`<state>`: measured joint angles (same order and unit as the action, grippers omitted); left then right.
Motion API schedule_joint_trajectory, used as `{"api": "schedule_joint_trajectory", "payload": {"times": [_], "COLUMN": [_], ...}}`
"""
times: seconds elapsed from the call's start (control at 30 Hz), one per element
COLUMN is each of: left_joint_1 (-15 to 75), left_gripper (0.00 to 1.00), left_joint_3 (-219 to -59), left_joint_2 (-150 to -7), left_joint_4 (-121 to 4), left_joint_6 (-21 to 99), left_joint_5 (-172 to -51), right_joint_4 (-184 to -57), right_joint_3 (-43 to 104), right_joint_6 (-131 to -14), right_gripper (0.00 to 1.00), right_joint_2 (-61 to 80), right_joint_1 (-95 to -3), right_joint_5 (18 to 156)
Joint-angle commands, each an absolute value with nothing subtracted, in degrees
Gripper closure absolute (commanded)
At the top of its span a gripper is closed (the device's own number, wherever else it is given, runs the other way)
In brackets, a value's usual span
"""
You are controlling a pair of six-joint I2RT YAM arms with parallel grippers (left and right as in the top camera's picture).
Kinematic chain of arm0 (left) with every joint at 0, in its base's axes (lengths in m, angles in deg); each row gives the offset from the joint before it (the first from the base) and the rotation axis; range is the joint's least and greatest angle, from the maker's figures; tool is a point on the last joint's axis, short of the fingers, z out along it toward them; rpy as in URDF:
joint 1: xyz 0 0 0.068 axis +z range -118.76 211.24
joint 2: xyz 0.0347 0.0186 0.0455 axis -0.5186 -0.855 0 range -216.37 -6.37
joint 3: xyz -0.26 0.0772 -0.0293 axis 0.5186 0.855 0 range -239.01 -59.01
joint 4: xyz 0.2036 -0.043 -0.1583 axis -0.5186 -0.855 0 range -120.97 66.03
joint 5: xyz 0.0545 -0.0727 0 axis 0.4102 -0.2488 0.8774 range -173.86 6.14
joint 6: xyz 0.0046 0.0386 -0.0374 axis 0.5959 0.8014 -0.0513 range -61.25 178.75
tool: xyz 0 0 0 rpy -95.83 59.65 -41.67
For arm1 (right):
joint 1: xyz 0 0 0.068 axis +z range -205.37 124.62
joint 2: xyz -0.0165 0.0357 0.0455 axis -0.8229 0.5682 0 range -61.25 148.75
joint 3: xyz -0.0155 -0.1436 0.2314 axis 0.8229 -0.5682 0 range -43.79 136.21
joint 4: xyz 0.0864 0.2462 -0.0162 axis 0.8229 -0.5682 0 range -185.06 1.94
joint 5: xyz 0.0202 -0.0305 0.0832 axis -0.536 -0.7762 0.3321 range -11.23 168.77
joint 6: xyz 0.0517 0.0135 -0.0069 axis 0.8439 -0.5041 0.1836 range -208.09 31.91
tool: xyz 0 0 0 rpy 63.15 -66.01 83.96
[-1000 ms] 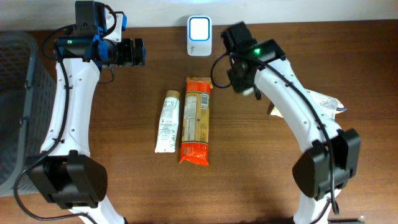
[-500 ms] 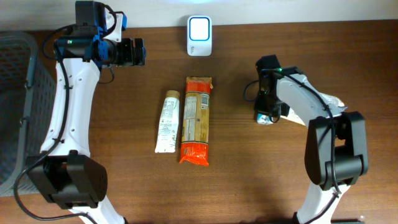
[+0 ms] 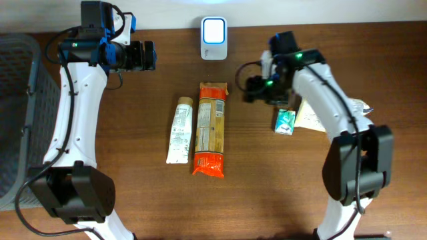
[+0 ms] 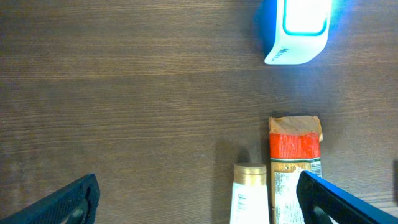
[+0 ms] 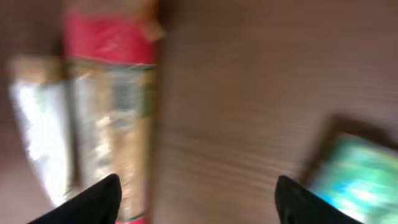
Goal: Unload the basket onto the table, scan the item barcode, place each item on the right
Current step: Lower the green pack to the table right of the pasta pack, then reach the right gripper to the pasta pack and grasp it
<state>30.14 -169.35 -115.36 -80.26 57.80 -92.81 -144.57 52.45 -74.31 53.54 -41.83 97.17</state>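
Observation:
The white barcode scanner [image 3: 213, 30] stands at the back middle with its window lit; the left wrist view shows the scanner [image 4: 298, 28] too. A white tube [image 3: 179, 130] and an orange-red packet [image 3: 211, 129] lie side by side mid-table. A small green box [image 3: 285, 121] lies on the table to the right. My right gripper [image 3: 252, 90] hovers open up and to the left of that box, holding nothing. Its blurred wrist view shows the packet [image 5: 115, 106], the tube [image 5: 37, 130] and the green box [image 5: 354, 174]. My left gripper [image 3: 151, 55] is open and empty at the back left.
A grey basket [image 3: 17, 100] stands at the table's left edge. A white flat packet lies under and beside the right arm, next to the green box.
The right gripper set the green box down on the table, opened, and swung up and left toward the packet. The left arm has not moved.

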Motion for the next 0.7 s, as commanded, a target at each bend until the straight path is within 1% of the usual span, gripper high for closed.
{"api": "schedule_joint_trajectory", "payload": {"times": [0.0,0.1,0.23,0.27,0.3,0.37,0.4,0.43,0.47,0.53,0.6,0.67], "left_joint_1": [30.2,30.2,30.2,30.2,30.2,30.2,30.2,30.2,30.2,30.2,30.2,30.2], "left_gripper": [0.01,0.01,0.01,0.01,0.01,0.01,0.01,0.01,0.01,0.01,0.01,0.01], "left_joint_3": [-169.4,-169.4,-169.4,-169.4,-169.4,-169.4,-169.4,-169.4,-169.4,-169.4,-169.4,-169.4], "left_joint_2": [-115.4,-115.4,-115.4,-115.4,-115.4,-115.4,-115.4,-115.4,-115.4,-115.4,-115.4,-115.4], "left_joint_4": [-80.1,-80.1,-80.1,-80.1,-80.1,-80.1,-80.1,-80.1,-80.1,-80.1,-80.1,-80.1], "left_joint_6": [57.9,57.9,57.9,57.9,57.9,57.9,57.9,57.9,57.9,57.9,57.9,57.9], "left_joint_5": [-92.8,-92.8,-92.8,-92.8,-92.8,-92.8,-92.8,-92.8,-92.8,-92.8,-92.8,-92.8], "right_joint_4": [-139.9,-132.9,-125.0,-123.3,-122.3,-120.3,-119.5,-118.8,-118.4,-117.9,-118.1,-118.3], "right_joint_3": [47.1,41.4,37.5,36.9,36.6,36.6,36.6,36.6,36.6,36.6,36.6,36.6], "right_joint_6": [-69.7,-65.1,-61.9,-61.0,-61.0,-61.0,-61.0,-61.0,-61.0,-60.5,-56.9,-54.4], "right_gripper": [0.2,0.2,0.21,0.23,0.27,0.39,0.49,0.61,0.69,0.83,0.96,0.96], "right_joint_2": [53.6,53.6,53.6,53.6,53.6,53.6,53.6,53.6,53.6,53.6,54.8,56.5], "right_joint_1": [-36.0,-31.3,-26.7,-25.6,-24.5,-22.3,-21.4,-20.4,-19.7,-18.4,-17.1,-16.4], "right_joint_5": [102.4,102.6,102.1,102.1,102.1,102.4,102.4,102.3,102.3,101.9,100.4,100.4]}}
